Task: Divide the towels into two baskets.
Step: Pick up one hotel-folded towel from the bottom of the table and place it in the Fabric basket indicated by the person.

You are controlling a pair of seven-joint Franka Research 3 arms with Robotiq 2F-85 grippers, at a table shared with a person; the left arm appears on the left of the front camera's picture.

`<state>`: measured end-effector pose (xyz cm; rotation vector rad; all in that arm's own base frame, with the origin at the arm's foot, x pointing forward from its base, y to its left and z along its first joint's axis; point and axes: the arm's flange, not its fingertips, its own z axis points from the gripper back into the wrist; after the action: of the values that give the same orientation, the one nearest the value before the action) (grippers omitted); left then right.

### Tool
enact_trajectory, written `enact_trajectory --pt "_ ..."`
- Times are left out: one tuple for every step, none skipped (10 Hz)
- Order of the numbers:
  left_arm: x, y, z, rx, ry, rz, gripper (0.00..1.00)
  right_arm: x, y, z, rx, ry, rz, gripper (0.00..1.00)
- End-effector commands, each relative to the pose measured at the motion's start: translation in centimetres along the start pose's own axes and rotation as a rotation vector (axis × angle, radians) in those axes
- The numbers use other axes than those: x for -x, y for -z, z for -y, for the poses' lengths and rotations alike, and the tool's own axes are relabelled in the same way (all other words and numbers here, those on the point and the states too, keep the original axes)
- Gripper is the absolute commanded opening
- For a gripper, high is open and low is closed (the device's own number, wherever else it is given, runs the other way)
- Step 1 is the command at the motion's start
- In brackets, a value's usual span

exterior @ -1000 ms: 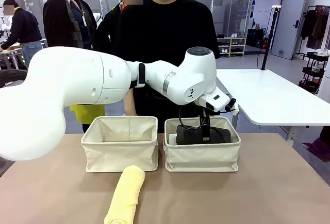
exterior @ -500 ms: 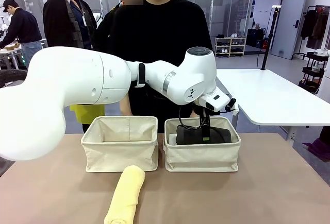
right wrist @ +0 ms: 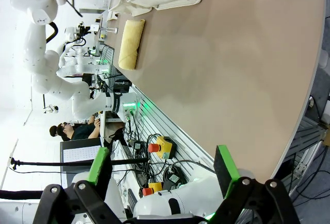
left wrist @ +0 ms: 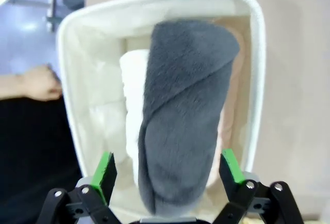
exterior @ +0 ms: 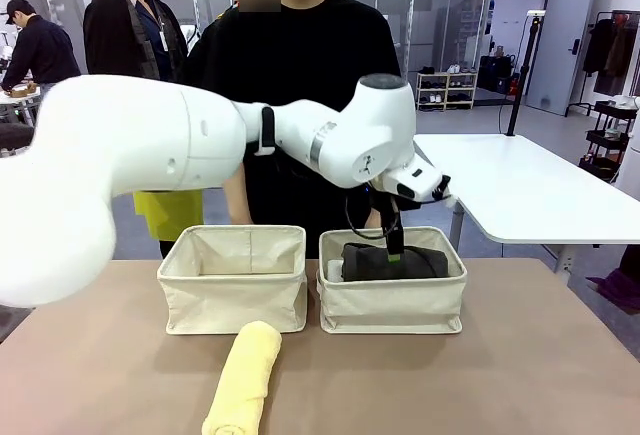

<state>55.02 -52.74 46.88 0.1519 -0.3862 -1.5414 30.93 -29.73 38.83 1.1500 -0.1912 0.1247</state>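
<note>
Above the right basket (exterior: 392, 310), the left hand (left wrist: 167, 166) is lifting away, jaws apart and empty, leaving the dark grey towel (left wrist: 188, 110) lying inside it. The yellow towel (exterior: 245, 380) is lying on the surface, nearer and left of that basket, probably awaiting the other basket (exterior: 233, 300).

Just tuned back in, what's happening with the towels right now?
The left gripper hangs open over the right-hand basket, its fingers either side of the grey towel without gripping it. That towel lies on a white towel and a peach towel. The yellow towel lies on the table before the other basket. The right gripper is open, away from the towels.
</note>
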Motion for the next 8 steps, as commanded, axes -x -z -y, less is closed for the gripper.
enact_trajectory --pt "3.3 -4.3 2.1 0.012 -0.135 -0.006 1.00 0.2 -0.1 -0.3 0.010 0.000 -0.012 1.00" --pt "5.5 -6.0 3.1 0.035 -0.179 0.015 1.00 0.2 -0.1 -0.3 0.010 0.000 -0.012 1.00" --pt "8.2 -8.4 4.2 0.081 -0.245 0.102 1.00 0.2 -0.1 -0.3 0.010 0.000 -0.012 1.00" --pt "11.4 -10.6 5.2 0.061 -0.318 0.151 1.00 0.2 -0.1 -0.3 0.010 0.000 -0.012 1.00" --pt "15.6 -12.5 6.2 0.065 -0.400 0.175 1.00 0.2 -0.1 -0.3 0.010 0.000 -0.012 1.00" --pt "20.3 -14.0 7.2 0.134 -0.504 0.190 1.00 0.2 -0.1 -0.3 0.010 0.000 -0.012 1.00" --pt "25.9 -15.5 7.8 0.119 -0.664 0.209 1.00 0.2 -0.1 -0.3 0.010 0.000 -0.012 1.00" --pt "30.5 -15.9 8.5 0.160 -0.739 0.232 1.00 0.2 -0.1 -0.3 0.010 0.000 -0.012 1.00"
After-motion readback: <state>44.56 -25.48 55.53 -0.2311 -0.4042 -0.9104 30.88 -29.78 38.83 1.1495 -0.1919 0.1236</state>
